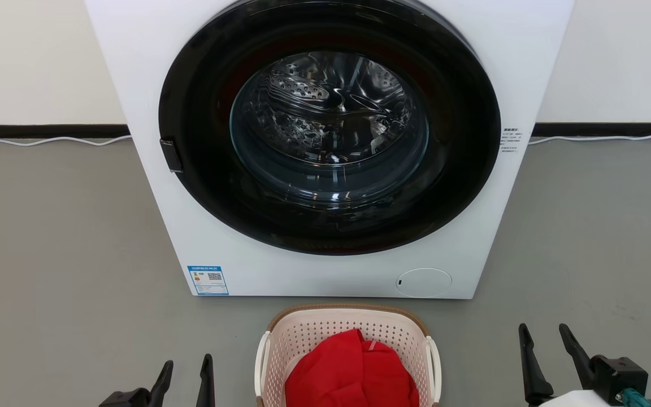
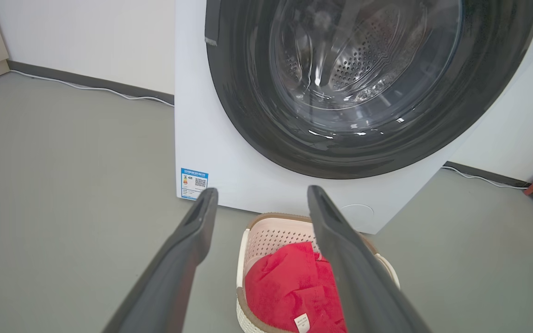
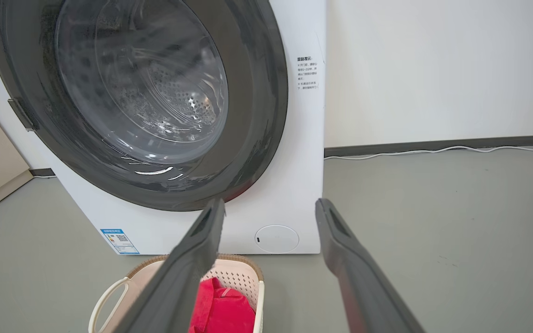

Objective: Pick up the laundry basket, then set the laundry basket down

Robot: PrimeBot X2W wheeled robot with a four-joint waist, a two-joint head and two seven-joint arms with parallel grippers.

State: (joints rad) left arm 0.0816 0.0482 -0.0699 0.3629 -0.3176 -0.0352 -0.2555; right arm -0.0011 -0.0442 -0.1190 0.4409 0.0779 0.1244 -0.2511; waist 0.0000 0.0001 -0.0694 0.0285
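Our left claw (image 1: 187,366) hangs low on the left, its two dark fingers spread apart with nothing between them. Our right claw (image 1: 543,330) is low on the right, a little further forward, and its fingers are parted and empty as well. Neither claw touches anything.

Between the two claws, apart from both, the laundry basket (image 1: 314,333) stands upright on the grey floor (image 1: 48,254), just in front of the washing machine (image 1: 144,85). Its pale perforated walls rise to a brown woven-look rim, and a white handle (image 1: 259,362) curves off each long side. Inside it lies a crumpled red cloth (image 1: 351,367) that covers the bottom and heaps up toward the middle. In the left wrist view we can see a small white tag on the cloth.

Behind the basket, the machine's round dark door (image 1: 190,186) is shut, and the shiny perforated drum shows through the glass. We cannot make out anything in the drum. A blue label (image 1: 208,280) sits at the lower left of the machine's white front, and a round cap (image 1: 423,282) at the lower right. A white cable (image 1: 48,140) runs along the foot of the wall.
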